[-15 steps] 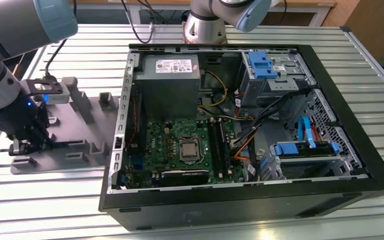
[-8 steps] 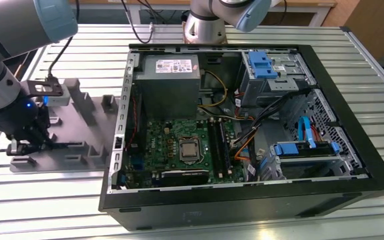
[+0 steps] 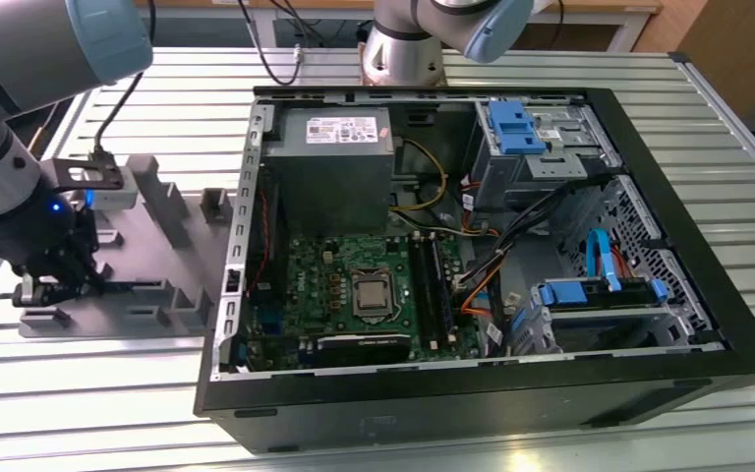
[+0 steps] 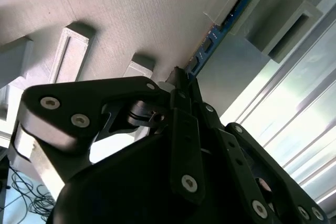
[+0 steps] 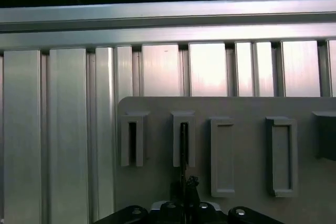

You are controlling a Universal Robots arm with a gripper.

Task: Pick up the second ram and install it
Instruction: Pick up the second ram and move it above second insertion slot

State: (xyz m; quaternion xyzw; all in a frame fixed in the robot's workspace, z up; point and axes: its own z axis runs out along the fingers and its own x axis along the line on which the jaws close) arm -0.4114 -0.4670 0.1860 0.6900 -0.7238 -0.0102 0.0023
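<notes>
The slatted tabletop is largely taken up by the open computer case, laid on its side so that the green motherboard can be reached from above; on the exterior view's left, well apart from the board, the gray holder tray is set, its slots keeping sticks on edge for grasping; the gripper is held low over it; the jaws appear pressed onto the second ram, stood edgewise in its slot, not yet lifted.
</notes>
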